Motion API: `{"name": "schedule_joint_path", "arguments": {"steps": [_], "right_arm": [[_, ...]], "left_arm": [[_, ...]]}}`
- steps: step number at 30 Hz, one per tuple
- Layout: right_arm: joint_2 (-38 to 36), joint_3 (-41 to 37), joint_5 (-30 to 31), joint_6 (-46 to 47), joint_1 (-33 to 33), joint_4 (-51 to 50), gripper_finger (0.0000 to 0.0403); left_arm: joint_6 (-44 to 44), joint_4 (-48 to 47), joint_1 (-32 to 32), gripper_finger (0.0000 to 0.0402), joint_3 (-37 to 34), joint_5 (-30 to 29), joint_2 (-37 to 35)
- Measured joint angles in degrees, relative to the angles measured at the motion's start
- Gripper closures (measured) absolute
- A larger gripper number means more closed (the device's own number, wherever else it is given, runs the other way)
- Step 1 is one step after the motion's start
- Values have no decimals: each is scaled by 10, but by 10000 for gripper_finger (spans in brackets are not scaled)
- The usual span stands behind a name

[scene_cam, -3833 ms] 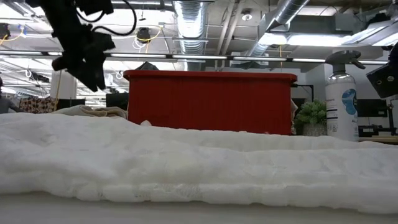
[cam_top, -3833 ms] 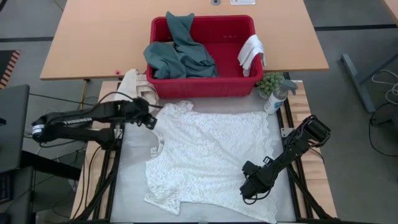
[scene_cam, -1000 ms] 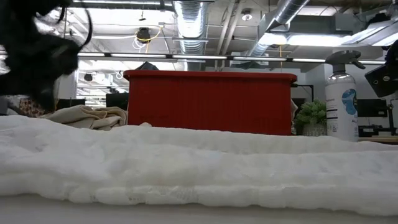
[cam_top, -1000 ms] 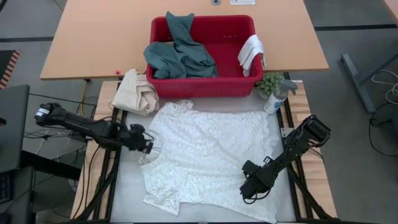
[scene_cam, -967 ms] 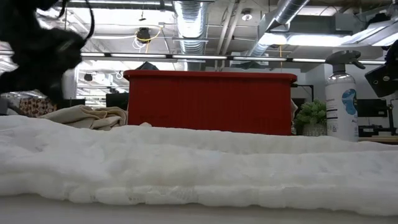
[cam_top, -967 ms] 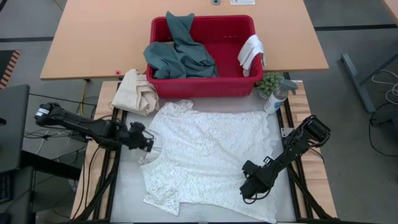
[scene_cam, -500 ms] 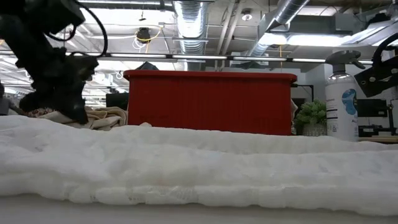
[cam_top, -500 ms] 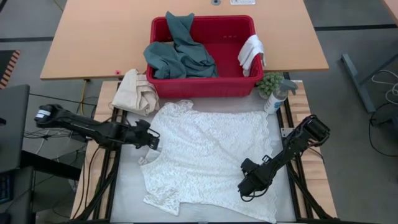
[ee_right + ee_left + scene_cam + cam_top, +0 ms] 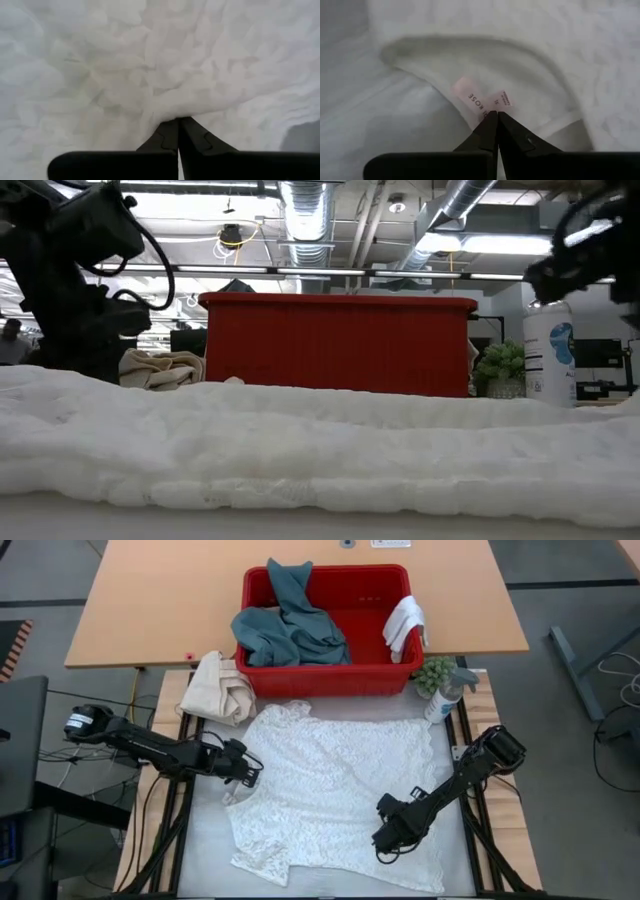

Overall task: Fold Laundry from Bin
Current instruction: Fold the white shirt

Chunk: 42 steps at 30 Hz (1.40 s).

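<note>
One grip on white lace top (image 9: 335, 790) spread mid-worktop, 6 o'clock of red slotted plastic bin (image 9: 325, 685) | left gripper (image 9: 250, 776) fingers clamped at collar, 9 o'clock | right gripper (image 9: 383, 836) fingers shut empty over lace, 4 o'clock | risk: thin pinch slipping, lace snagging, top bunching.

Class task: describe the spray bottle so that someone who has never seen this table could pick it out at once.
Start at the red bin at the table's far edge and go to its right front corner. There, beside a small green plant, stands the spray bottle: white, with a blue label and a grey trigger head, the only hard upright thing among cloths.
</note>
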Motion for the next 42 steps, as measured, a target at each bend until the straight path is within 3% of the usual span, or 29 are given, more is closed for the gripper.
{"name": "schedule_joint_path", "arguments": {"steps": [4, 11, 16, 21, 25, 32, 37, 42], "right_arm": [[-1, 24, -9, -13, -24, -26, 377], [-2, 25, -86, 82, -32, -178, 374], [-2, 25, -84, 103, -32, -202, 348], [-19, 25, 39, 175, -38, -172, 316], [-35, 26, 125, 189, -86, -146, 311], [-39, 25, 227, 78, -202, -98, 310], [-39, 1, 219, -60, -296, -23, 310], [-38, -26, 199, -137, -362, 27, 310]], "left_arm": [[-8, -8, 0, 401, 1, 12, 15], [-22, -36, -18, 401, 1, 14, 11], [-42, -39, -34, 401, 0, 11, 11], [-53, -45, -55, 401, 0, 11, 11], [-83, -63, -69, 401, 1, 11, 11], [-137, -86, -100, 401, 1, 4, 11], [-190, -108, -130, 402, 1, 3, 11], [-251, -123, -170, 402, 2, 1, 11]]}}
